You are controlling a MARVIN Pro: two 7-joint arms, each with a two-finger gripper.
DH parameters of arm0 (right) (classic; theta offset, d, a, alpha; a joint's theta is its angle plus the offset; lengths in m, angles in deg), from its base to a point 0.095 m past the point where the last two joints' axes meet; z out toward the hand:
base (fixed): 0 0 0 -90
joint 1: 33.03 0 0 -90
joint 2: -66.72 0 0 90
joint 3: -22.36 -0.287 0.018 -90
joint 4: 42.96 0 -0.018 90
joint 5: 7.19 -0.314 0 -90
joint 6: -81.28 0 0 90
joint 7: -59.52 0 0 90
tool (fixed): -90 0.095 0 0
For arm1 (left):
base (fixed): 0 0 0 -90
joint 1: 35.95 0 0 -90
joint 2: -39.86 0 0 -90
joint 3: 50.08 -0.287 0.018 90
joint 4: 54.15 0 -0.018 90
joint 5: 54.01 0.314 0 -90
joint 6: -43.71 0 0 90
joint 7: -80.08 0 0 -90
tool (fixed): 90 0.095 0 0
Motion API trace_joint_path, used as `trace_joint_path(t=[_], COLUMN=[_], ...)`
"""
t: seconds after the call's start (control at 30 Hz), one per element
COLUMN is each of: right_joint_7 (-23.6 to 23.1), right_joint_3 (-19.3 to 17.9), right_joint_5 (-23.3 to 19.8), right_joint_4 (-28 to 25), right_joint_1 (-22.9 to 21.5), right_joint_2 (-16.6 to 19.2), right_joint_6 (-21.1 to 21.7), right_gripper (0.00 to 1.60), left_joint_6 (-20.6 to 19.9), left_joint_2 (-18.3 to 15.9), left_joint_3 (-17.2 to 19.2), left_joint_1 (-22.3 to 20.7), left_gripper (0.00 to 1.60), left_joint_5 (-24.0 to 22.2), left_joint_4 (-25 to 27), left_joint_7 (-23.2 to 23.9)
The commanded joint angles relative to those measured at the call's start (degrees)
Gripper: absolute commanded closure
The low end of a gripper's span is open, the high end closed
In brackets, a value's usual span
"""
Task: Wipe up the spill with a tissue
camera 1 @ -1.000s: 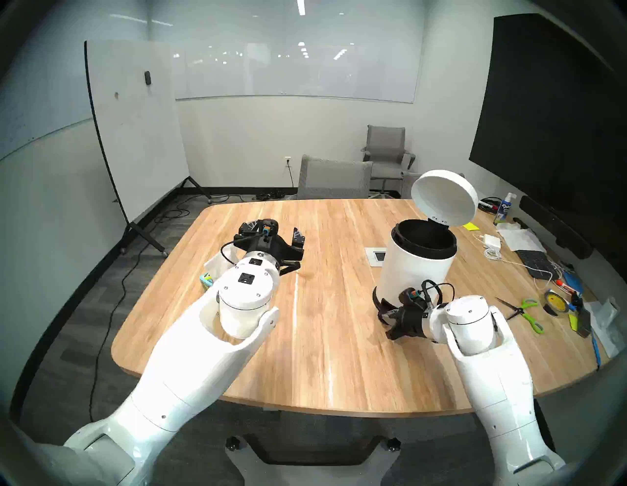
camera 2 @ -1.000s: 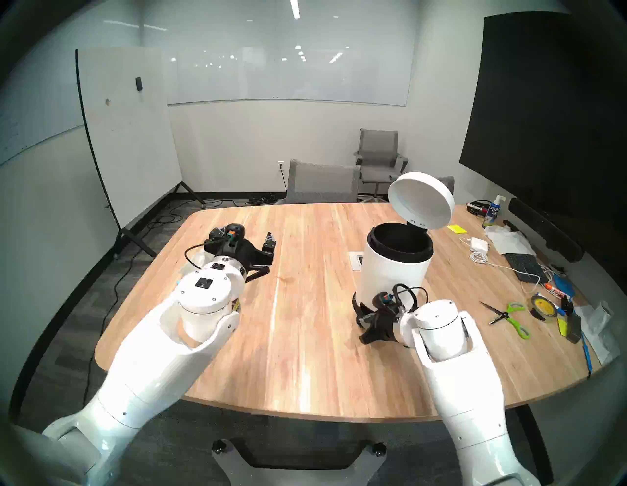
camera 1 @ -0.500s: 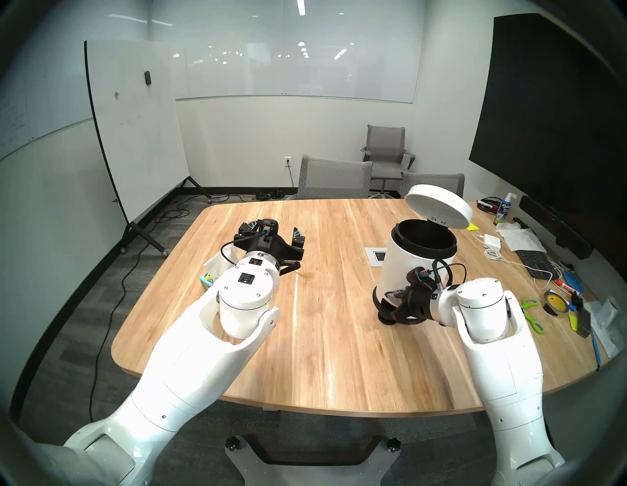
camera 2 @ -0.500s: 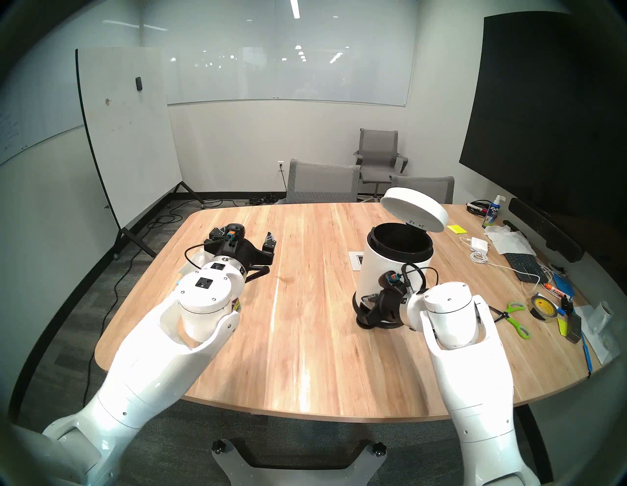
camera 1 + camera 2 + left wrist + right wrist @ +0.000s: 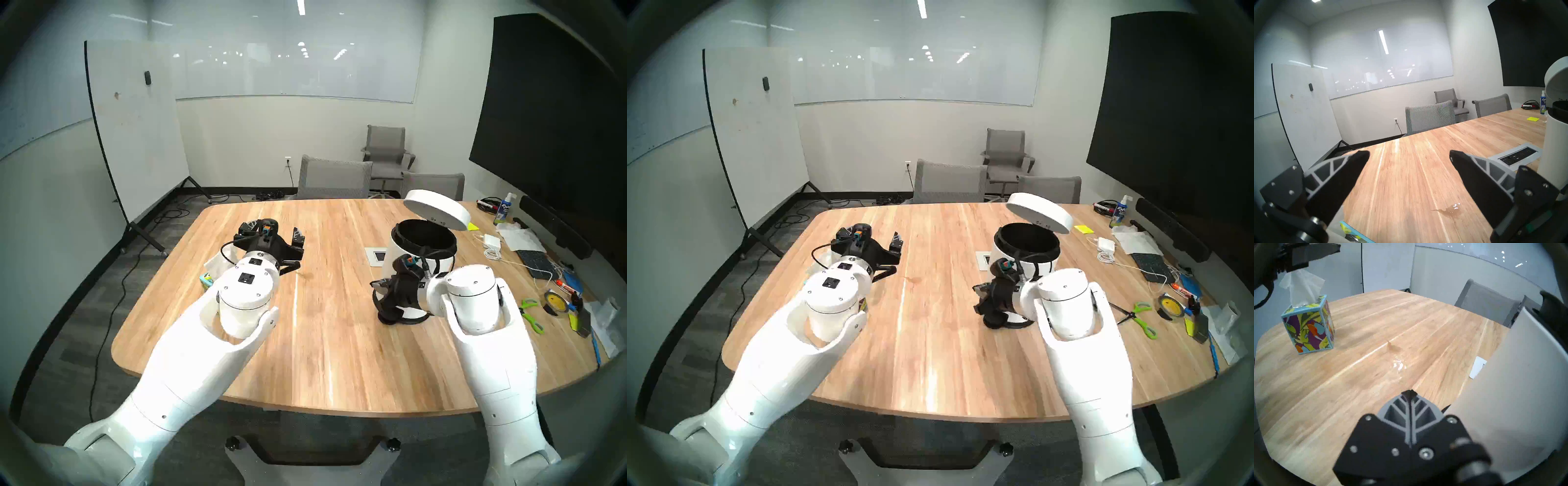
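With the left end effector (image 5: 1409, 157) spread wide and empty and the right end effector (image 5: 1409, 393) pinched closed on nothing, the smeared spill (image 5: 1392, 348) beside the tissue box (image 5: 1308, 324) likely needs a fresh tissue (image 5: 1301, 287) pressed flat.

The table (image 5: 325, 339) is pale wood with a streaked grain and a soft sheen. At centre of the right wrist view, the spill (image 5: 1393, 349) is a thin wet glossy film. Upper left there, a soft crumpled tissue (image 5: 1302, 287) rises from a printed cardboard box (image 5: 1308, 327). The bin (image 5: 397, 264) looks like smooth white plastic, as do the glossy arm shells
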State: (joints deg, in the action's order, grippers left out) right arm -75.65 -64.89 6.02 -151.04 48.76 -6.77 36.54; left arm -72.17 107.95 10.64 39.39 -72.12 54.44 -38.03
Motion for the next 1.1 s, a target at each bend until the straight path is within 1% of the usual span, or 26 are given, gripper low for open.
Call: trace_joint_path(t=[0.0, 0.03, 0.2, 0.43, 0.57, 0.67, 0.77, 1.07], right_joint_7=[0.3, 0.5, 0.8, 1.3, 1.8, 2.1, 2.5, 3.5], right_joint_3=[2.2, 3.0, 4.6, 5.7, 5.3, 4.2, 3.8, 3.4], right_joint_5=[0.3, 0.4, 0.7, 1.2, 1.4, 1.2, 1.2, 0.8], right_joint_4=[-3.3, -3.9, -6.1, -9.3, -10.9, -11.9, -11.9, -11.1], right_joint_1=[-5.2, -6.0, -7.5, -9.8, -10.7, -10.9, -11.2, -14.0], right_joint_2=[-1.7, -2.1, -2.8, -3.8, -4.3, -4.4, -4.9, -6.7], right_joint_6=[0.8, 1.1, 2.2, 5.0, 6.4, 7.2, 7.1, 6.6], right_gripper=[1.6, 1.6, 1.6, 1.6, 1.6, 1.6, 1.6, 1.6], left_joint_6=[0.4, 0.4, 0.4, 0.4, 0.4, 0.4, 0.4, 0.4], left_joint_2=[0.2, 0.2, 0.3, 0.3, 0.3, 0.3, 0.3, 0.3], left_joint_3=[0.3, 0.3, 0.3, 0.3, 0.3, 0.3, 0.3, 0.4], left_joint_1=[-0.7, -0.7, -0.7, -0.6, -0.6, -0.6, -0.6, -0.6], left_gripper=[0.0, 0.0, 0.0, 0.0, 0.0, 0.0, 0.0, 0.0], left_joint_5=[0.0, 0.0, 0.0, 0.1, 0.1, 0.1, 0.1, 0.1], left_joint_4=[0.9, 0.9, 0.9, 0.9, 0.9, 1.0, 1.0, 1.0], left_joint_7=[0.0, 0.0, 0.0, 0.0, 0.0, 0.1, 0.1, 0.1])
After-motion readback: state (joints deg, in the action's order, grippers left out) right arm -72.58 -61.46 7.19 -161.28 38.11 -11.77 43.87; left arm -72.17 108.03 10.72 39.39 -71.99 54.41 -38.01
